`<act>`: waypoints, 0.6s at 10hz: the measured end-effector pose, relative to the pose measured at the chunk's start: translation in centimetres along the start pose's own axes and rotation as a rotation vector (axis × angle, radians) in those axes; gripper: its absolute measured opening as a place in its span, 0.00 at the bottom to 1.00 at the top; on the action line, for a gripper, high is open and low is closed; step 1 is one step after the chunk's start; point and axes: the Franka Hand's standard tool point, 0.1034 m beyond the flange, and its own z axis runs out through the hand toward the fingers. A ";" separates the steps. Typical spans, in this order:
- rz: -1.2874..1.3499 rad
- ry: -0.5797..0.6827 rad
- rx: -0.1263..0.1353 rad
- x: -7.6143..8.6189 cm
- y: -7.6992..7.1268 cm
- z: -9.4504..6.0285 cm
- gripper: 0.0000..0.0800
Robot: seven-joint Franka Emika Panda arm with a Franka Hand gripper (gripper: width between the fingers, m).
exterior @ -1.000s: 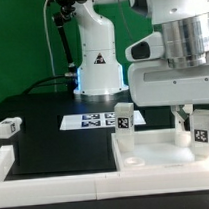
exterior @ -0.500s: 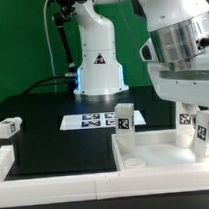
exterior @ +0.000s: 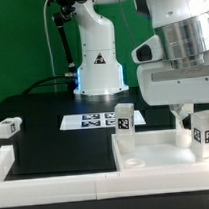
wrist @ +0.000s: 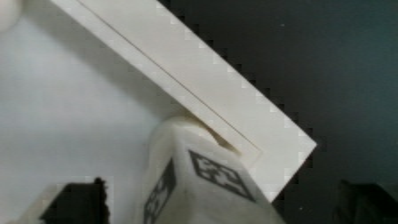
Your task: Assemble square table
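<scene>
The white square tabletop (exterior: 160, 149) lies at the exterior view's lower right. One tagged leg (exterior: 123, 121) stands upright in its far left corner. A second tagged leg (exterior: 202, 129) stands in the far right corner. My gripper (exterior: 190, 113) hangs just over a third leg, in the near right corner, open, with one finger (exterior: 177, 112) showing beside it. In the wrist view this leg (wrist: 205, 175) rises from the tabletop corner (wrist: 71, 110) between the dark fingertips (wrist: 80, 200) of my gripper (wrist: 222, 205), with a gap on each side. A fourth leg (exterior: 8, 126) lies loose at the far left.
The marker board (exterior: 88, 120) lies flat in front of the robot base (exterior: 97, 73). A long white rail (exterior: 57, 183) runs along the front edge, with a short white block (exterior: 4, 157) at its left end. The table surface is black.
The jaws have spread and let go of the right-hand leg, which now stands by itself in the corner. The hand has turned slightly above it.
</scene>
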 end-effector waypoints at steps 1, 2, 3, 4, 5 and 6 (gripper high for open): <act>-0.086 0.000 0.000 0.0 0.0 0.0 0.81; -0.212 -0.002 -0.011 0.0 0.1 0.0 0.81; -0.447 0.005 -0.041 0.2 -0.3 -0.4 0.81; -0.564 0.008 -0.043 0.2 -0.5 -0.5 0.81; -0.554 0.004 -0.041 0.1 -0.3 -0.3 0.81; -0.538 0.002 -0.039 0.1 -0.3 -0.3 0.81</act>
